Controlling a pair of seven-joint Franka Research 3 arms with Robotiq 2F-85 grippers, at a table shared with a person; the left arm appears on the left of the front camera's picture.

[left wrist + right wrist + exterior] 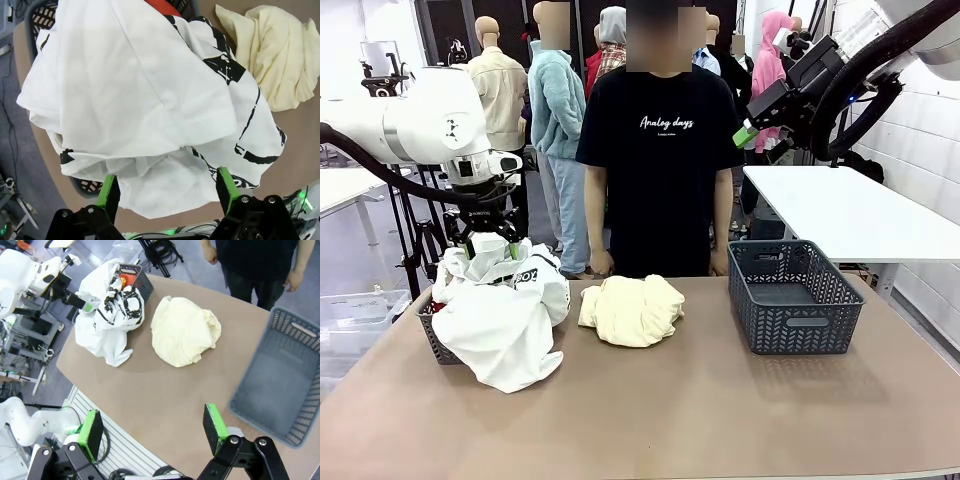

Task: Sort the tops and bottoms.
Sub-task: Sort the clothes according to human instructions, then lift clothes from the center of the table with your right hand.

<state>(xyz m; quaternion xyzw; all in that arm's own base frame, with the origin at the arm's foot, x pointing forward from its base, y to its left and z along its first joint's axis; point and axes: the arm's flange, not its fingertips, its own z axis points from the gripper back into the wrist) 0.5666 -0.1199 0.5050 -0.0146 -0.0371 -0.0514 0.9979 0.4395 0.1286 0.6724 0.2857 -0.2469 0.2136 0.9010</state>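
Observation:
A white T-shirt with black lettering lies heaped over the left dark basket and spills down its front onto the table. A bit of red-orange T-shirt shows in that basket under it. My left gripper hovers just above the white shirt, open, holding nothing. A crumpled cream garment rests at the table's middle. My right gripper is open, high above the table's right side.
An empty grey basket stands at the right of the table. A person in a black T-shirt stands at the far edge, hands down at the sides. The near half of the brown table is bare.

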